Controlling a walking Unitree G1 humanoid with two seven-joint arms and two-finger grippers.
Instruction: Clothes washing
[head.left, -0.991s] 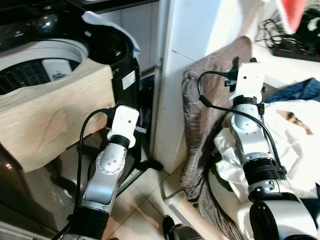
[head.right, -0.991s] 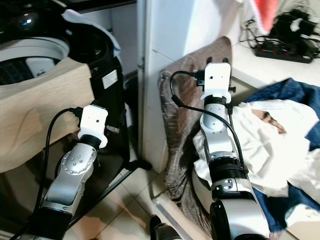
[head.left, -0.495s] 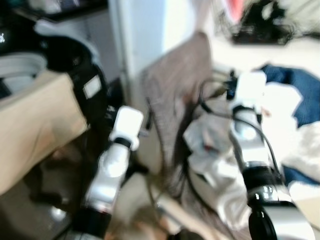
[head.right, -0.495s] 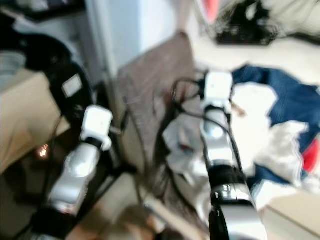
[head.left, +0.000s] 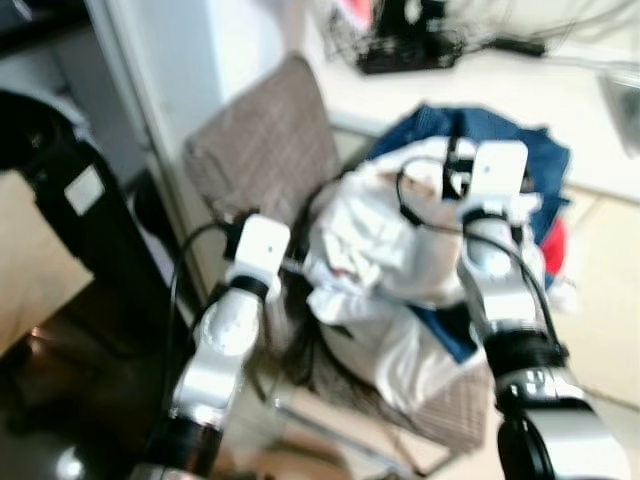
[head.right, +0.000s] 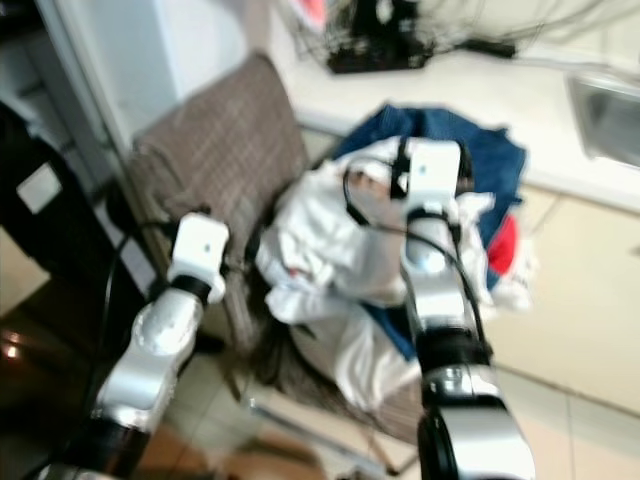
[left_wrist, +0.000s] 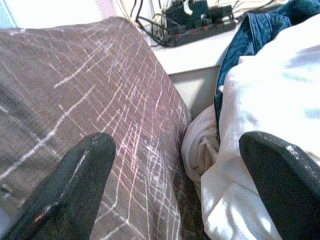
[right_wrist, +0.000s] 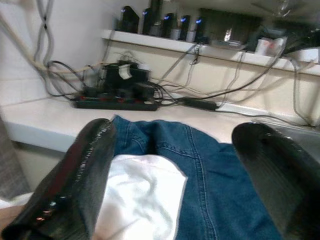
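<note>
Two silver arms of rounded, jointed segments end below in black collars. Each wrist carries a white boxy camera housing, with a black cable looping from it down along the forearm. The left gripper (left_wrist: 170, 185) has two long, glossy black fingers with rounded tips; the right gripper (right_wrist: 175, 165) has the same, lightly scuffed.

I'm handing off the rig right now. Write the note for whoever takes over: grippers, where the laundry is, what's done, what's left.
Left gripper: open, empty, aimed at the seam between the brown checked cloth and the white garments.
Right gripper: open, empty, above the jeans at the back of the pile.
Laundry: white garments on top, jeans behind, something red at the pile's right edge, all heaped on the brown checked cloth.
Done: nothing picked up from this pile.
Left: grasp a garment, likely a white one, and carry it to the washer.
</note>
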